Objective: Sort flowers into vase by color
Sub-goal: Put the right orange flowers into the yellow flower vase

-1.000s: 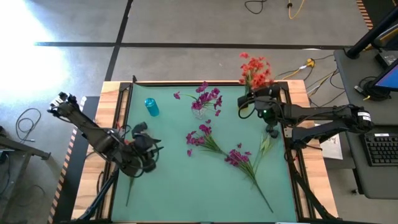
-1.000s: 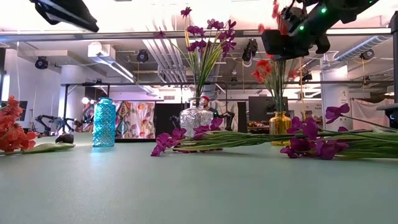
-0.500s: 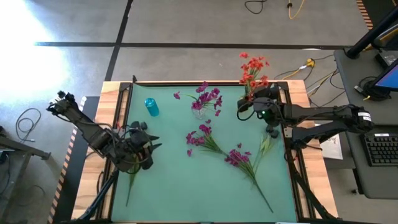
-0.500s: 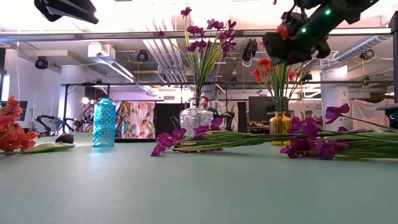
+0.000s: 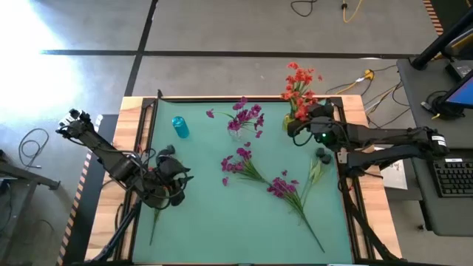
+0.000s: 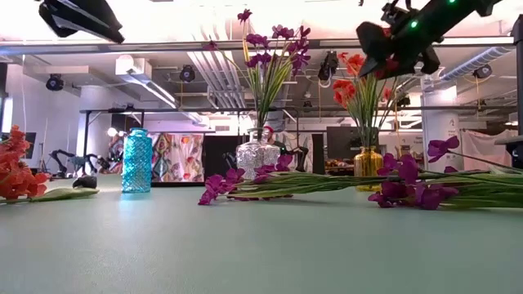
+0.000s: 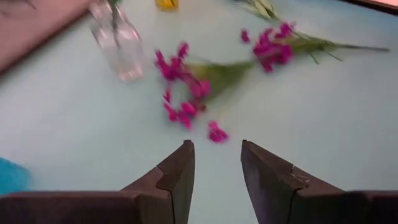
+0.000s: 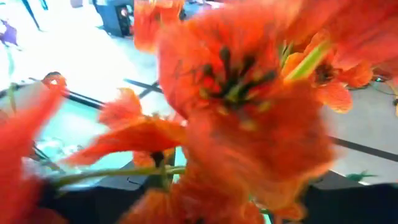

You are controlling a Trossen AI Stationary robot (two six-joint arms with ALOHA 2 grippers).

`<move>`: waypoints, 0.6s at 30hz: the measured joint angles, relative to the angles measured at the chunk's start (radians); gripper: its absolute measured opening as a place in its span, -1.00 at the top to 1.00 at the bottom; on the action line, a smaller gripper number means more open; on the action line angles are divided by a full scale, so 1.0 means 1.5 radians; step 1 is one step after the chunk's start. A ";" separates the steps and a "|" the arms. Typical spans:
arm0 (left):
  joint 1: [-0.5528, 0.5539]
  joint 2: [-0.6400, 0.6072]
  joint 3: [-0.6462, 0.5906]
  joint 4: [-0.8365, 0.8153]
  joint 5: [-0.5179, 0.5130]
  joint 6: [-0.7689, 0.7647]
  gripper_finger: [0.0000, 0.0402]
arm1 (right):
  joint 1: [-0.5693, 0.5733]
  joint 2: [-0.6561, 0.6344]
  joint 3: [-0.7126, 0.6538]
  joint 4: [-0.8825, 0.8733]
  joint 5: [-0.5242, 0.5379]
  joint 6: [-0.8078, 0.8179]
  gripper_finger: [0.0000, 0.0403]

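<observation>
- High view: right hand (image 5: pixel 298 124) sits at the far right corner of the green surface (image 5: pixel 222 222), right against the orange-red flowers (image 5: pixel 299 85) standing in the amber vase (image 6: pixel 368 167); fingers buried in blooms, so cannot tell whether they are apart or gripping
- Right wrist view is filled with orange petals (image 8: pixel 249 106), lens pressed close; no fingers visible
- Left hand (image 7: pixel 215 163) hovers over the near left of the surface, fingers (image 7: pixel 177 171) apart with nothing between them; an orange-red stem (image 6: pixel 16 175) lies near it
- Magenta flowers: some upright in the clear glass vase (image 6: pixel 257 155), two loose sprays (image 5: pixel 240 164) and (image 5: pixel 284 186) lying mid-surface, stems trailing toward the near right
- Blue vase (image 5: pixel 180 127) stands empty, far left
- Handling judgement: stems look light, thin, springy; heads soft and easily crushed or snagged. Best hold is on the bare green stem partway below the blooms, not the petals
- Vases look narrow-mouthed and possibly tippy; a long stem will swing, so lower it upright
</observation>
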 joint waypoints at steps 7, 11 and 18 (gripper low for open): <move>-0.001 0.014 0.000 -0.017 0.122 -0.120 0.41 | 0.026 -0.037 0.000 0.000 0.000 -0.001 0.03; -0.003 0.038 0.000 -0.074 0.170 -0.202 0.41 | 0.044 -0.053 0.000 0.000 -0.002 -0.002 0.03; 0.000 0.102 -0.001 -0.194 0.119 -0.306 0.41 | 0.064 -0.071 0.000 0.002 -0.011 -0.002 0.03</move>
